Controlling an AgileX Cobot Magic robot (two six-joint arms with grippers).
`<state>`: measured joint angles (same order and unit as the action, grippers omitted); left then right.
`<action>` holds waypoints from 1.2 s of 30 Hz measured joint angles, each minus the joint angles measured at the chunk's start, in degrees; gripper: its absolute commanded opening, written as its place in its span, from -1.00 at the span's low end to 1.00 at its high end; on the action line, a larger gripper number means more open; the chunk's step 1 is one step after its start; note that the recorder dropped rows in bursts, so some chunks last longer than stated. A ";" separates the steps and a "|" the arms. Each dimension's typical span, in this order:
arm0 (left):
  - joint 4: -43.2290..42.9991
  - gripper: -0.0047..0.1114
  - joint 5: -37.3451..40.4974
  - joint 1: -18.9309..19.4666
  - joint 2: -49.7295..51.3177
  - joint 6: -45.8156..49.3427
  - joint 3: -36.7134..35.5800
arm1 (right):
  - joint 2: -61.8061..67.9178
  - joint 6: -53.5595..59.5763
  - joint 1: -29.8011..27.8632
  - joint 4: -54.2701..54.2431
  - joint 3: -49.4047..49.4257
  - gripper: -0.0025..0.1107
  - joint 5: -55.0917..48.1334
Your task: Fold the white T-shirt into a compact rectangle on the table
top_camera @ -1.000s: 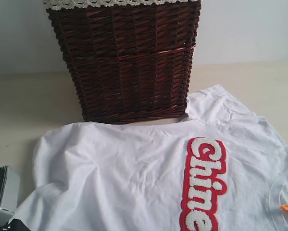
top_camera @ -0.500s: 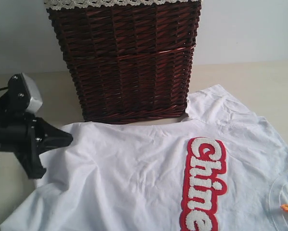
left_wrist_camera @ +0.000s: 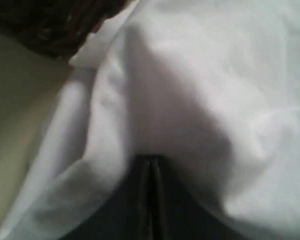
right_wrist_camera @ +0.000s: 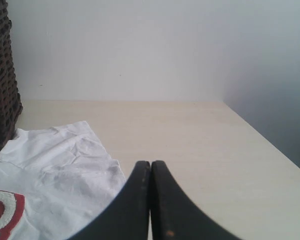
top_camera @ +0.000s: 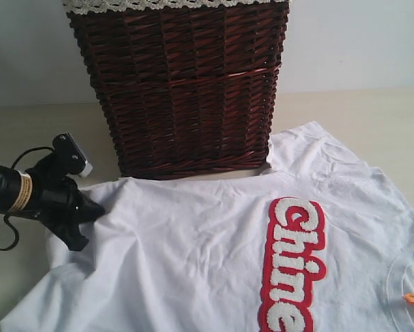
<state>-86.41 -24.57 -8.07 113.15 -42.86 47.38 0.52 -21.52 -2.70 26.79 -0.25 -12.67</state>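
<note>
- The white T-shirt (top_camera: 193, 270) is lying spread on the table (top_camera: 359, 114), print side up. Its far edge is running just beside the base of the wicker basket (top_camera: 179, 90).
- The red-outlined lettering (top_camera: 293, 263) is facing up, so no fold looks made yet.
- The left gripper (top_camera: 90, 209) is showing its jaws together, tip pressing into the shirt's left edge. Creases are radiating from that spot. I cannot tell whether any cloth is caught between the jaws.
- Judgement: it is working at that edge because a first fold would start there.
- The right gripper (right_wrist_camera: 151, 166) is hanging with jaws together, holding nothing, above bare table beside the sleeve (right_wrist_camera: 74, 150). It is probably waiting clear of the cloth.
</note>
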 measured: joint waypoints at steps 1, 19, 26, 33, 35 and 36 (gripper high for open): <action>1.78 -0.92 -0.12 0.00 0.39 1.38 0.49 | 0.00 0.00 0.00 0.00 0.00 -0.96 0.00; -6.09 -0.92 -5.30 9.25 -11.71 -16.39 -1.21 | 0.00 0.00 0.00 0.00 0.00 -0.96 0.00; -13.33 -0.92 -22.12 22.78 -14.61 -11.09 -13.22 | 0.00 0.00 0.00 0.00 0.00 -0.96 0.00; -13.69 -0.92 -23.07 28.87 -14.61 6.53 -19.56 | 0.00 0.00 0.00 0.00 0.00 -0.96 0.00; -13.69 -0.92 -23.40 29.01 -13.86 8.48 -20.45 | 0.00 0.00 0.00 0.00 0.00 -0.96 0.00; -13.69 -0.92 -23.53 29.01 -13.12 9.27 -20.79 | 0.00 0.00 0.00 0.00 0.00 -0.96 0.00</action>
<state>-100.10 -48.10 20.94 100.03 -33.59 26.58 0.52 -21.52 -2.70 26.79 -0.25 -12.67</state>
